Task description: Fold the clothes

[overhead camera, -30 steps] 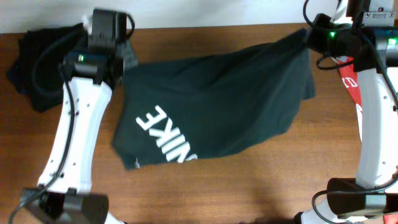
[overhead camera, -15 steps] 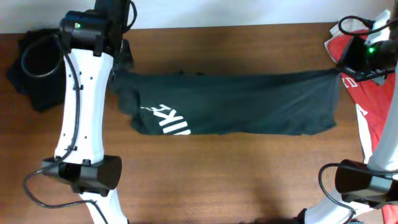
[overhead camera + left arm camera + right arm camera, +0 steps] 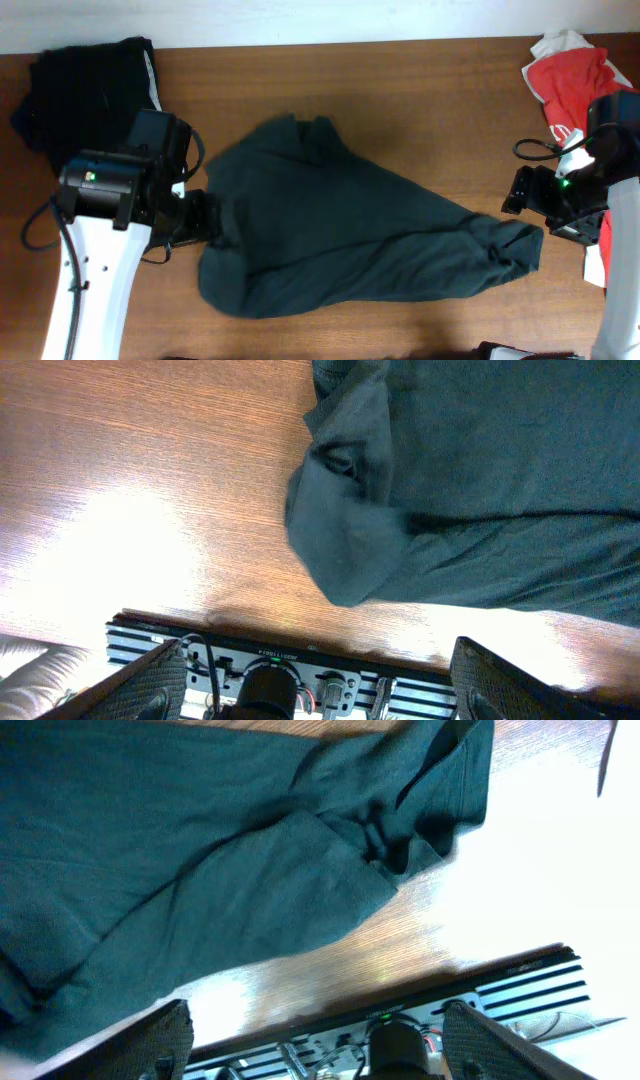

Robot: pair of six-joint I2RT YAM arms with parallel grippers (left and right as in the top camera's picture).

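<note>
A dark green T-shirt (image 3: pixel 340 230) lies loosely rumpled across the middle of the wooden table (image 3: pixel 400 90), with no print showing. My left gripper (image 3: pixel 207 218) hovers at its left edge. In the left wrist view this gripper (image 3: pixel 320 690) is open with nothing between its fingers (image 3: pixel 150 682), and a bunched sleeve of the T-shirt (image 3: pixel 345 545) lies just ahead. My right gripper (image 3: pixel 522 192) hovers at the shirt's right end. In the right wrist view it (image 3: pixel 320 1045) is open and empty, and the T-shirt (image 3: pixel 200 860) spreads out in front of it.
Black folded garments (image 3: pixel 85 95) lie at the table's back left corner. A red garment with white print (image 3: pixel 570 75) lies at the back right, partly behind my right arm (image 3: pixel 600 170). Bare wood shows behind and in front of the shirt.
Both grippers have opened and let go of the shirt. It was held stretched near the back edge and now lies rumpled mid-table. Both arms have moved toward the front.
</note>
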